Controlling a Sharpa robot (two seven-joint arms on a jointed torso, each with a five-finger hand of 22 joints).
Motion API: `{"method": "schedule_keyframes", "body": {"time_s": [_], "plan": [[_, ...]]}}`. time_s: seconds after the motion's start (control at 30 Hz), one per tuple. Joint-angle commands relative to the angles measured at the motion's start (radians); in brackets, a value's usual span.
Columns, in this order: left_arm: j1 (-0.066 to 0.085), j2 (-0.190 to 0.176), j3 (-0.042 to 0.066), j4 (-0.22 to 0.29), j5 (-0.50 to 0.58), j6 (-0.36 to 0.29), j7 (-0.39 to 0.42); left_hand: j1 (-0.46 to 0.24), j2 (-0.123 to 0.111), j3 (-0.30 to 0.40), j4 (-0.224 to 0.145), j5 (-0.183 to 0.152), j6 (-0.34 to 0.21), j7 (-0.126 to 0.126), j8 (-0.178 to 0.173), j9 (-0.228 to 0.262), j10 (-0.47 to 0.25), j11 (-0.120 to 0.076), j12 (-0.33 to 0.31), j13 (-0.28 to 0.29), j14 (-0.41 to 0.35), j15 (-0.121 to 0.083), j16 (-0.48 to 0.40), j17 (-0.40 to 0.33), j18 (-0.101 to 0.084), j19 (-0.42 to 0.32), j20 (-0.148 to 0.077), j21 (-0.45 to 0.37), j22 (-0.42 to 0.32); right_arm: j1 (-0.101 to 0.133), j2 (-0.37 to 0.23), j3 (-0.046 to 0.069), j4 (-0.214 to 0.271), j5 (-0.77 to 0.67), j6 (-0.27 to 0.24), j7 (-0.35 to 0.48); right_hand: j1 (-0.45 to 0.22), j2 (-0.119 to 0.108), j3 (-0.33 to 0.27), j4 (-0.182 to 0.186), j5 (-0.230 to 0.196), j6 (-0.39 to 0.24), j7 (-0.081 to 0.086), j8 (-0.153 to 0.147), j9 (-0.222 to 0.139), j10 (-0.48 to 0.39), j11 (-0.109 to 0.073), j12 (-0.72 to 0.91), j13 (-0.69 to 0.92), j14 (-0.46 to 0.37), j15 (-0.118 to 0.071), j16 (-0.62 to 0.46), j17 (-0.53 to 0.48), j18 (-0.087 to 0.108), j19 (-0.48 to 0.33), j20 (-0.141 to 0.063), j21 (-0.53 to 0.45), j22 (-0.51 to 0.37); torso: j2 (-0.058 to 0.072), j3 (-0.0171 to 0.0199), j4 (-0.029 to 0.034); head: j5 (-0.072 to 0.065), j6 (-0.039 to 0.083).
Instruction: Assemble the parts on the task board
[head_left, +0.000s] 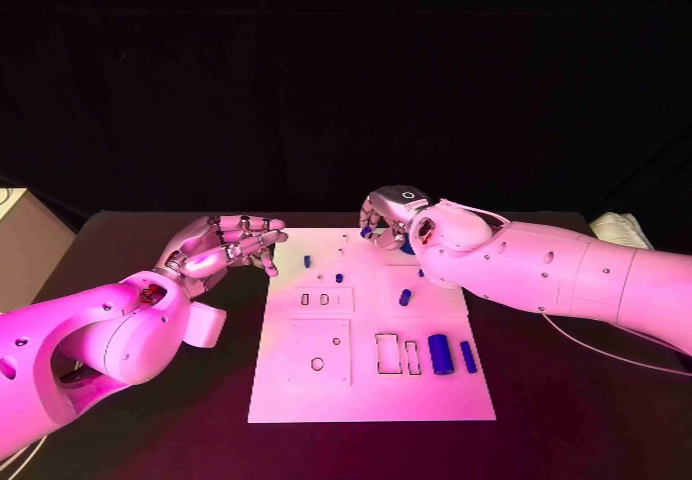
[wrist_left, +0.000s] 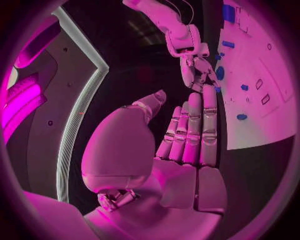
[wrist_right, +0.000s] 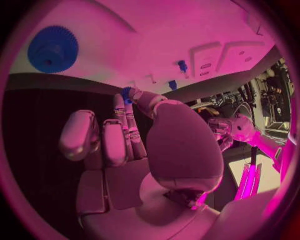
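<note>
Head view of a black table (head_left: 577, 430) bearing a flat white task board (head_left: 368, 390) with rectangular and round cut-outs. Small blue parts sit on it: two smooth cylinders (head_left: 440, 354) lying side by side near the board's right edge, and short pegs (head_left: 405, 296) nearer its middle and far end. The right hand (head_left: 387, 220), of jointed silver metal, hangs over the board's far edge and pinches a small blue piece (wrist_right: 127, 93) at its fingertips. A toothed blue gear (wrist_right: 52, 49) lies flat on the board nearby. The left hand (head_left: 228, 245) hovers just beside the board's left edge, released, fingers loosely extended and holding nothing.
</note>
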Motion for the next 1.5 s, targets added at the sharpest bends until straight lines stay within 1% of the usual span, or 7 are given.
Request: {"method": "schedule_keyframes", "body": {"time_s": [0.03,0.2,0.37,0.6,0.8,0.97,1.5], "plan": [[0.001,0.002,0.001,0.001,0.006,0.018,0.006,0.000,0.008,0.001,0.006,-0.002,-0.006,-0.001,-0.006,0.001,-0.008,0.000,0.000,0.001,-0.006,0.000,0.007,-0.001,0.012,-0.008,0.003,0.004,0.002,0.001,0.019,0.001,-0.019,-0.018,-0.037,-0.016,0.000,0.004,0.001,0.002,0.004,0.002,0.002,0.003,0.009,0.010,-0.001,0.000,0.002,0.026,-0.004,0.005,-0.002,-0.009,0.000,-0.005,0.002,-0.002,0.001,0.0003,0.0004,0.002,-0.001],[0.002,0.002,0.001,0.004,0.006,0.019,0.005,0.000,0.008,0.001,0.006,-0.002,-0.006,-0.001,-0.006,0.001,-0.008,0.000,0.000,0.001,-0.006,0.000,0.007,-0.001,0.012,-0.008,0.003,0.004,0.002,0.001,0.053,0.002,-0.050,-0.016,-0.032,-0.016,-0.001,0.002,0.000,0.002,0.005,0.000,0.003,0.003,0.010,0.009,0.000,0.000,0.002,0.026,-0.004,0.004,-0.003,-0.009,0.000,-0.005,0.001,-0.002,0.004,0.0006,0.0028,0.004,-0.003],[0.003,0.002,0.001,0.007,0.006,0.020,0.005,0.000,0.008,0.001,0.006,-0.002,-0.006,-0.001,-0.006,0.001,-0.008,0.000,0.000,0.001,-0.006,0.000,0.007,-0.001,0.012,-0.008,0.003,0.004,0.002,-0.003,0.076,0.002,-0.075,-0.015,-0.023,-0.014,-0.003,0.000,-0.001,0.002,0.003,-0.002,0.004,0.002,0.011,0.008,0.001,-0.001,0.001,0.026,-0.003,0.004,-0.004,-0.009,-0.001,-0.005,0.000,-0.004,0.007,-0.0017,0.0083,0.002,-0.003],[0.006,0.000,0.001,0.010,0.006,0.020,0.004,0.000,0.008,0.001,0.006,-0.002,-0.006,-0.001,-0.006,0.001,-0.008,0.000,0.000,0.001,-0.006,0.000,0.007,-0.001,0.012,-0.008,0.003,0.004,0.002,-0.007,0.094,0.002,-0.094,-0.013,-0.015,-0.011,-0.003,0.000,-0.001,0.002,0.003,-0.002,0.004,0.002,0.011,0.008,0.001,-0.001,0.001,0.026,-0.003,0.004,-0.004,-0.009,-0.001,-0.005,0.000,-0.004,0.011,-0.0033,0.0131,0.002,-0.004],[0.008,-0.001,0.001,0.012,0.006,0.020,0.003,0.000,0.008,0.001,0.006,-0.002,-0.006,-0.001,-0.006,0.001,-0.008,0.000,0.000,0.001,-0.006,0.000,0.007,-0.001,0.012,-0.008,0.003,0.004,0.002,-0.011,0.106,0.001,-0.109,-0.011,-0.009,-0.011,-0.005,0.000,-0.001,0.003,0.002,-0.003,0.005,0.002,0.012,0.008,0.001,-0.001,0.001,0.025,-0.003,0.003,-0.005,-0.009,-0.001,-0.005,-0.001,-0.005,0.011,-0.0042,0.0127,0.005,-0.006],[0.008,0.000,0.001,0.013,0.006,0.020,0.003,0.000,0.008,0.001,0.006,-0.002,-0.006,-0.001,-0.006,0.001,-0.008,0.000,0.000,0.001,-0.006,0.000,0.007,-0.001,0.012,-0.008,0.003,0.004,0.002,-0.017,0.115,0.001,-0.119,-0.009,-0.003,-0.009,-0.006,-0.001,-0.002,0.003,0.002,-0.004,0.005,0.002,0.012,0.007,0.001,-0.002,0.001,0.025,-0.003,0.003,-0.005,-0.009,-0.001,-0.005,-0.001,-0.005,0.011,-0.0033,0.0112,0.008,-0.008],[0.009,0.000,0.002,0.012,0.006,0.020,0.002,0.000,0.008,0.001,0.006,-0.002,-0.006,-0.001,-0.006,0.001,-0.008,0.000,0.000,0.001,-0.006,0.000,0.007,-0.001,0.012,-0.008,0.003,0.004,0.002,-0.025,0.133,-0.002,-0.141,-0.006,0.007,-0.006,-0.009,-0.002,-0.002,0.004,0.003,-0.008,0.006,0.001,0.013,0.005,0.002,-0.003,0.001,0.024,-0.002,0.001,-0.010,-0.008,-0.004,-0.004,-0.006,-0.011,0.012,-0.0035,0.0125,0.011,-0.008]]}}
